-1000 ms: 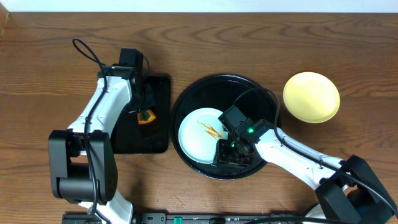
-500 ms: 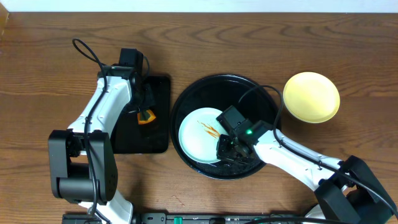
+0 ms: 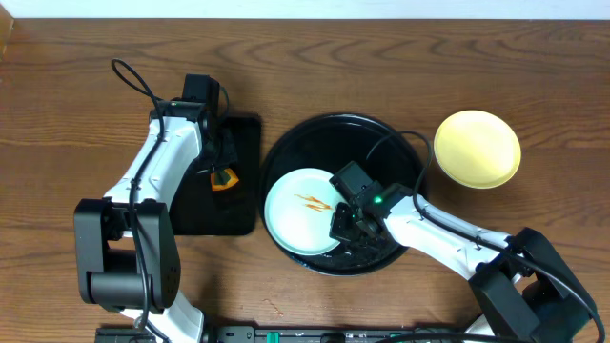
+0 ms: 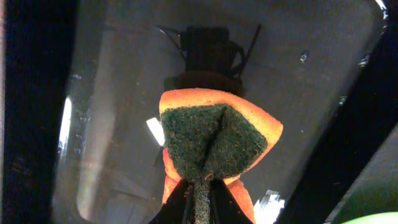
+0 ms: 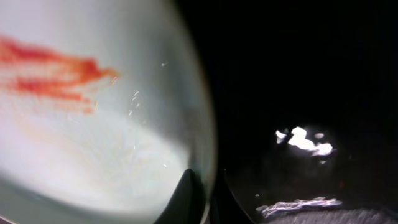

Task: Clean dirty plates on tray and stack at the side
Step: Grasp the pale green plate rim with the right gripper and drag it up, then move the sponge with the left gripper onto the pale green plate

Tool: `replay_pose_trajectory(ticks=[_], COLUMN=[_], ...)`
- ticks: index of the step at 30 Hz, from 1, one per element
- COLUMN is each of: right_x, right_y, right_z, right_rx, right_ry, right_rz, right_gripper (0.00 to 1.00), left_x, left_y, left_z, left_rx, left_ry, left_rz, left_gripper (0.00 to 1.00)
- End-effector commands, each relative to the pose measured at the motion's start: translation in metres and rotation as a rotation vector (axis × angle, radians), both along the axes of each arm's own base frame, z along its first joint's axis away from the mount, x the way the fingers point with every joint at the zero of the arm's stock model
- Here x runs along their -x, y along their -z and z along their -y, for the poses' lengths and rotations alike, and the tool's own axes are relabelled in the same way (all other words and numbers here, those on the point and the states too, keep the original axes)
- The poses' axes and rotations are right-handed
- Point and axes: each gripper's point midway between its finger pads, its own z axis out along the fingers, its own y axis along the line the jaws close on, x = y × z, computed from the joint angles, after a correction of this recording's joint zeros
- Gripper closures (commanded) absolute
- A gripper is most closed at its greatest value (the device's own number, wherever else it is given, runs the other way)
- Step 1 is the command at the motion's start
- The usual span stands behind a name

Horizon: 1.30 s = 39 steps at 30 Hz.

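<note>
Plate (image 3: 300,211) with orange-red streaks sits left in the round black tray (image 3: 381,129), right gripper (image 3: 341,224) apparently pinching its rim; it looks stiff, light and slick, so the rim is the only hold, while left gripper (image 4: 198,191) clamps the sponge (image 4: 214,140).

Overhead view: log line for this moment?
left gripper: shut on sponge | right gripper: shut on mint plate rim | mint plate: sauced, in tray | yellow plate: on table beside tray
</note>
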Motion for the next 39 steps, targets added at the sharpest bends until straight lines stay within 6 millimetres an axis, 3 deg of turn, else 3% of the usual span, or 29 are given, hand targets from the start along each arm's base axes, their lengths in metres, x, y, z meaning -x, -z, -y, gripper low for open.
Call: replay_pose_trajectory(ticks=[1,6,15,20,23,26,27,31,33,37,39], right_x=[-0.003,-0.033,-0.108,-0.131,-0.134,-0.132,-0.131,-0.124,-0.111,-0.096,-0.09], right_y=[0.007,0.003,-0.012,-0.02,-0.022,-0.021,-0.021,-0.021,-0.018,-0.019,-0.018], right_z=[0.004,0.014,0.046,0.056,0.055,0.054,0.053,0.045,0.039,0.028,0.026], right_rx=[0.01,-0.009,-0.027,0.004,0.024,0.02,0.015,-0.037,-0.093,-0.174,-0.184], right_ry=[-0.013,-0.007,0.022,-0.063,-0.156,-0.174,-0.176,-0.188,-0.156,-0.153,-0.148], right_rz=[0.007,0.089,0.327,0.444,0.488,0.485,0.481,0.449,0.375,0.303,0.275], right_gripper=[0.99,0.99,0.99,0.99,0.98,0.76,0.74,0.7,0.7,0.71,0.71], left_x=[0.002,0.002,0.002,0.002,0.002,0.002,0.002,0.001,-0.002,-0.009,-0.012], left_y=[0.0,0.0,0.0,0.0,0.0,0.0,0.0,0.0,-0.002,-0.003,-0.005], left_z=[-0.003,-0.003,-0.003,-0.002,-0.002,-0.002,-0.002,0.007,0.022,0.029,0.044], left_rx=[-0.011,-0.011,-0.011,-0.009,-0.007,-0.006,-0.006,0.039,0.11,0.118,0.164], left_ry=[0.012,0.012,0.012,0.013,0.013,0.014,0.014,0.074,0.15,0.174,0.245], left_rz=[-0.004,-0.004,-0.004,-0.003,-0.003,-0.003,-0.003,0.002,0.019,0.051,0.074], left_gripper=[0.92,0.92,0.91,0.92,0.92,0.92,0.92,0.92,0.92,0.92,0.93])
